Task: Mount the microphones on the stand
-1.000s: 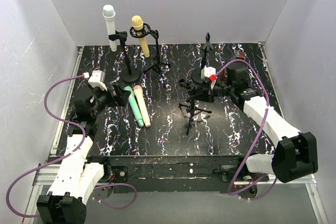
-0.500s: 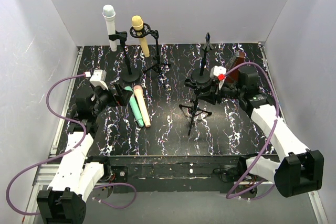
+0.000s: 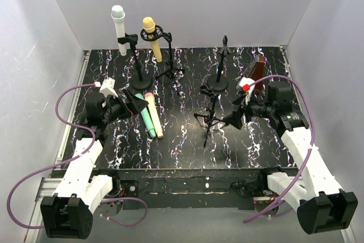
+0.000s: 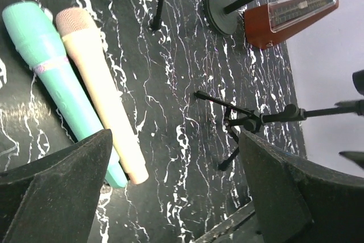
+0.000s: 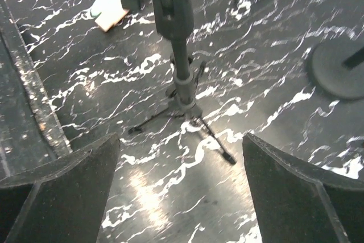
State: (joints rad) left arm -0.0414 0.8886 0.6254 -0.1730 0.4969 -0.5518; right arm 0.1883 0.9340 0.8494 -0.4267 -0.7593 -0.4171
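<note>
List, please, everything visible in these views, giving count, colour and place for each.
white microphone: 1, white, clipped upright in the back-left stand.
yellow microphone: 1, yellow, held in the stand just right of the white one.
mint green microphone: 1, mint green, lying on the table left of centre.
peach-pink microphone: 1, peach-pink, lying alongside the green one, on its right.
stands: 4, black; two at back left hold microphones, two right of centre are empty.
metronome: 1, brown, far right.
table: 1, black with white veining.
left gripper: 1, black, open, by the lying microphones' heads.
right gripper: 1, black, open, facing an empty tripod stand.
</note>
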